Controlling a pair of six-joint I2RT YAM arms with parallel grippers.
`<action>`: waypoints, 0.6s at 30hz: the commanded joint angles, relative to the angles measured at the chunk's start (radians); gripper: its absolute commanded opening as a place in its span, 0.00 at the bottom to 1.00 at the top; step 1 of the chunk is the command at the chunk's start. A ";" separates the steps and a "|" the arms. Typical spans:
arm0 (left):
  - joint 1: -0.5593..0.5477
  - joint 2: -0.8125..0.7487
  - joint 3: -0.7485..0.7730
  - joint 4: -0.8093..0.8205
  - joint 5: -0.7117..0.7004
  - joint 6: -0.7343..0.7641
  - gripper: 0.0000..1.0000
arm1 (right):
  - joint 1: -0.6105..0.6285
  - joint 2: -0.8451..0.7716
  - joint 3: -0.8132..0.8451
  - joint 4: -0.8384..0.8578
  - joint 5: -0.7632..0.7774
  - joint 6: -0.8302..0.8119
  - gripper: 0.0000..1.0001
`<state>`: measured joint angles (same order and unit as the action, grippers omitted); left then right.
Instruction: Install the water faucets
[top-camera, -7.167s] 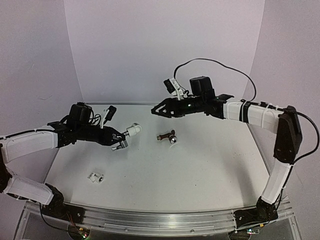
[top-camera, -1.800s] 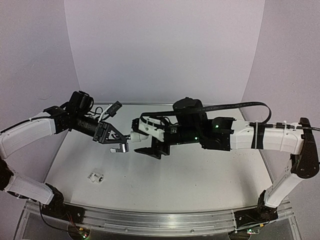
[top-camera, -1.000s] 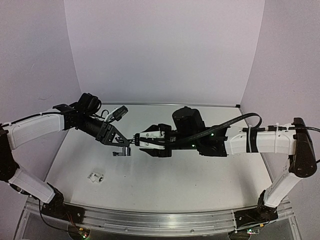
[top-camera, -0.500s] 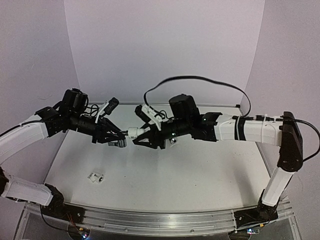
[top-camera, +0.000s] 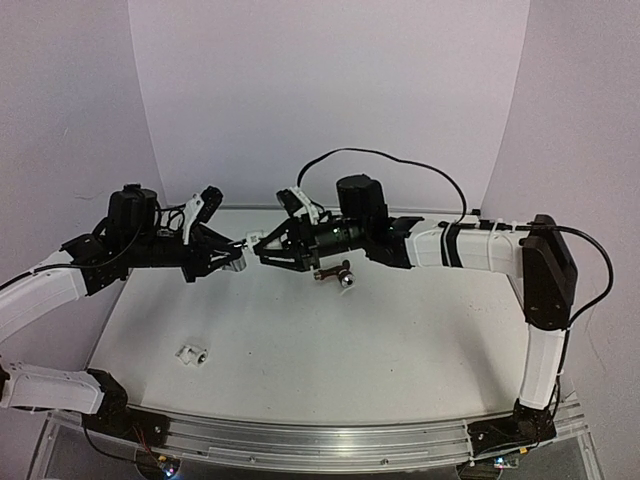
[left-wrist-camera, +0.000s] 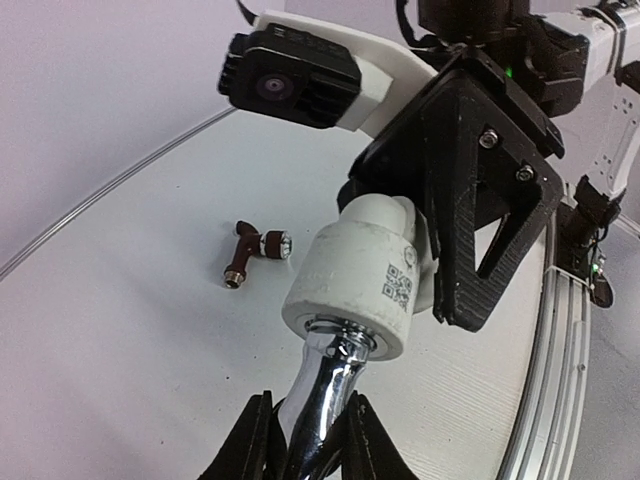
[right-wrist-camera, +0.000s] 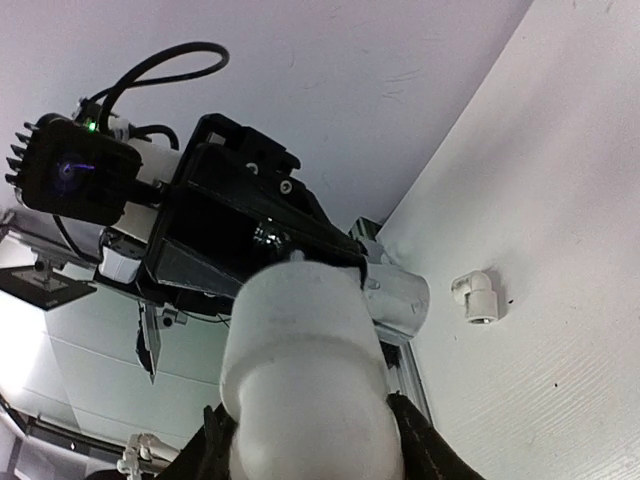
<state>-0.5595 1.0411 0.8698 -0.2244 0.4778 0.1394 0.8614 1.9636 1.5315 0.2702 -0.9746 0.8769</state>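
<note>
The chrome water faucet (left-wrist-camera: 322, 395) is held in the air, my left gripper (left-wrist-camera: 307, 412) shut on its body. Its threaded end sits in the mouth of a white elbow pipe fitting (left-wrist-camera: 362, 285). My right gripper (right-wrist-camera: 308, 420) is shut on that fitting (right-wrist-camera: 300, 360) from the opposite side. In the top view the two grippers meet tip to tip, left (top-camera: 232, 262) and right (top-camera: 266, 250), above the back of the table. The dark reddish-brown faucet (top-camera: 335, 274) with its silvery knob lies on the table below the right arm, also visible in the left wrist view (left-wrist-camera: 251, 252).
A second white elbow fitting (top-camera: 192, 353) lies on the table near the front left, also seen in the right wrist view (right-wrist-camera: 474, 297). White walls close in the table at the back and sides. An aluminium rail (top-camera: 320, 440) runs along the near edge.
Both grippers, still joined at the faucet and fitting, have shifted toward the back of the table and a little left. The right gripper has turned about the fitting. The brown faucet is uncovered.
</note>
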 joint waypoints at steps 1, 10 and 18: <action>0.032 -0.041 0.004 0.063 -0.115 -0.074 0.00 | -0.040 -0.109 -0.046 -0.017 0.071 -0.138 0.62; 0.037 0.063 0.144 -0.169 0.185 -0.168 0.00 | 0.016 -0.351 -0.231 -0.181 0.271 -1.150 0.85; 0.038 0.189 0.215 -0.274 0.479 -0.217 0.00 | 0.095 -0.384 -0.225 -0.237 0.388 -1.689 0.87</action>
<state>-0.5243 1.1907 1.0023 -0.4605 0.7378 -0.0347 0.9257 1.5856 1.2957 0.0760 -0.6733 -0.4343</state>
